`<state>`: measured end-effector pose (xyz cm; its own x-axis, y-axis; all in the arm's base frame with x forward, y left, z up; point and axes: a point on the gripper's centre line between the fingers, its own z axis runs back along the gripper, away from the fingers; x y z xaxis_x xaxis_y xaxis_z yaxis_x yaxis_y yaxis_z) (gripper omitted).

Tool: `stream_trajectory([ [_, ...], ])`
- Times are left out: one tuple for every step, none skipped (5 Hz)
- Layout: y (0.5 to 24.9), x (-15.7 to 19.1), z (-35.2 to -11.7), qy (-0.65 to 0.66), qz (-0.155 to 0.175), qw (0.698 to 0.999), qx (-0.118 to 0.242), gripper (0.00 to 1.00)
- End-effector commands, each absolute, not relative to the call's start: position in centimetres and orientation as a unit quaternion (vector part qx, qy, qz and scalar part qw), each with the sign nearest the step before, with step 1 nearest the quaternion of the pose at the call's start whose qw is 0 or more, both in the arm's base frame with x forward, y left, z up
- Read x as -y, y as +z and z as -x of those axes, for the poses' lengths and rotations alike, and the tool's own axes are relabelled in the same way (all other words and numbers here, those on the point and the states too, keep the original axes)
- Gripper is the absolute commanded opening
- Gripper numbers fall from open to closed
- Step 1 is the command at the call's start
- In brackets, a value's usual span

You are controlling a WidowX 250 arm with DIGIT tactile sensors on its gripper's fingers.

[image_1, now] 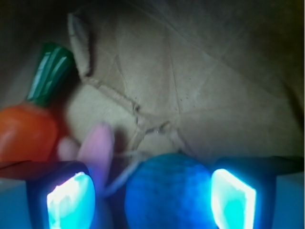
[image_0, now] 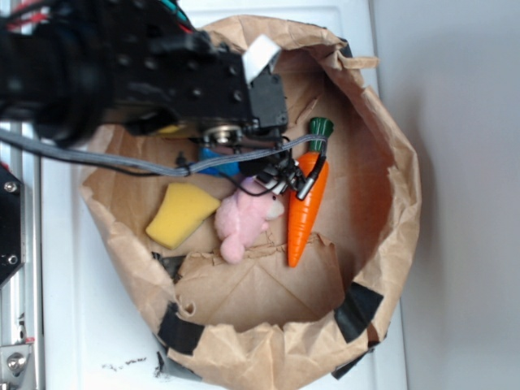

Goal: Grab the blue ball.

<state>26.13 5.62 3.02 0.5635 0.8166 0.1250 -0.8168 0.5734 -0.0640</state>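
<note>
The blue ball, round with a knitted surface, lies on the paper floor between my two glowing pads. My gripper is open around it. A gap shows between the ball and the left pad, and the right pad stands close beside it. In the exterior view only a patch of the blue ball shows under the black arm, and a fingertip shows beside the carrot.
Everything sits inside a brown paper bag with a rolled rim. A pink plush bunny lies next to the ball, its ear by my left finger. An orange carrot and a yellow sponge lie to either side.
</note>
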Motion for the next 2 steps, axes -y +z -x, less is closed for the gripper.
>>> stream_trajectory([
  [3.1, -5.1, -26.5, 0.438, 0.012, 0.894, 0.091, 0.00],
  [4.3, -5.3, -26.8, 0.440, 0.030, 0.892, 0.097, 0.00],
])
